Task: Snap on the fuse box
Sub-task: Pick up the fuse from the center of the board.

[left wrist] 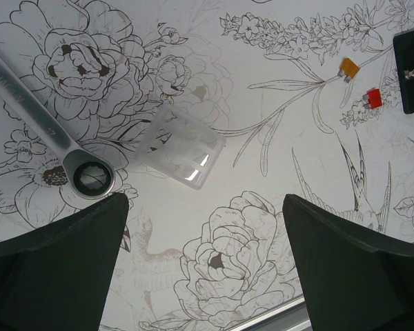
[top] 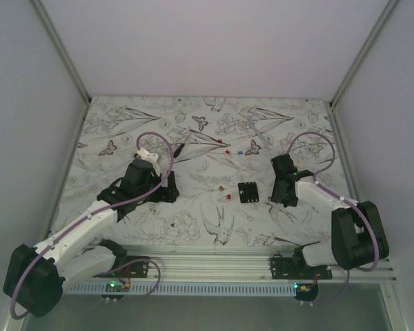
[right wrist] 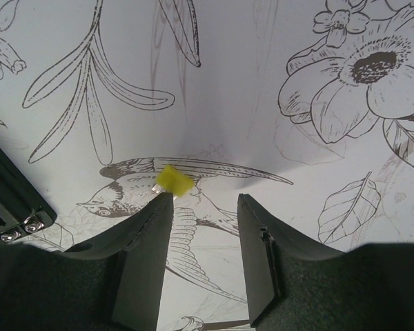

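Note:
The fuse box [top: 248, 192] is a small black square block lying flat mid-table between the two arms. Its edge shows at the far right of the left wrist view [left wrist: 412, 69] and its corner at the left of the right wrist view [right wrist: 7, 200]. My left gripper [top: 164, 192] hovers to its left, jaws wide open [left wrist: 205, 200] over bare cloth. A clear plastic cover [left wrist: 179, 146] lies just ahead of it. My right gripper [top: 279, 198] is to the right of the box, open [right wrist: 205, 196] with nothing between its fingers. A yellow fuse [right wrist: 174, 181] lies at its left fingertip.
A metal ring wrench [left wrist: 87, 178] lies left of the clear cover. An orange fuse [left wrist: 348, 67] and a red fuse [left wrist: 374, 98] sit beside the box. A red fuse [top: 227, 149] and a blue fuse [top: 240, 151] lie farther back. White walls enclose the floral cloth [top: 193, 227].

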`<control>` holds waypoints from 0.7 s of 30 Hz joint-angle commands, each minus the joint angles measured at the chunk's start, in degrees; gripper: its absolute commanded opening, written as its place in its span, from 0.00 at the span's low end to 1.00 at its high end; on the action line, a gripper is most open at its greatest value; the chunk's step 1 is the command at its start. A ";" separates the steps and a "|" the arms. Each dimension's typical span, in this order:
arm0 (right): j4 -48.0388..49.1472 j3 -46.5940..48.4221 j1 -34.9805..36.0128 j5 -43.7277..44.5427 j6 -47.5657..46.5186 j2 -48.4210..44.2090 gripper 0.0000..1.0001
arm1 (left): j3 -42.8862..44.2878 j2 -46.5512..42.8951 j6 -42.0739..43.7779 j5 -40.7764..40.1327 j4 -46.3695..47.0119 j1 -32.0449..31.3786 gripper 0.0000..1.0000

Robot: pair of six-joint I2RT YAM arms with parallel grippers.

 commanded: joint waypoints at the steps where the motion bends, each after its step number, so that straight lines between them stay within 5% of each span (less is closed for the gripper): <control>1: 0.52 1.40 0.28 -2.13 1.39 -1.09 0.49 | -0.31 -1.43 -0.38 0.81 -0.95 -0.33 1.00; 12: -1.34 5.15 0.63 -1.00 16.61 2.66 0.59 | -0.32 -1.87 -0.56 0.63 -1.00 -0.37 1.00; 21: -4.04 6.69 0.81 2.92 21.37 5.99 0.48 | -0.57 -2.73 -0.56 0.33 -1.22 -0.33 1.00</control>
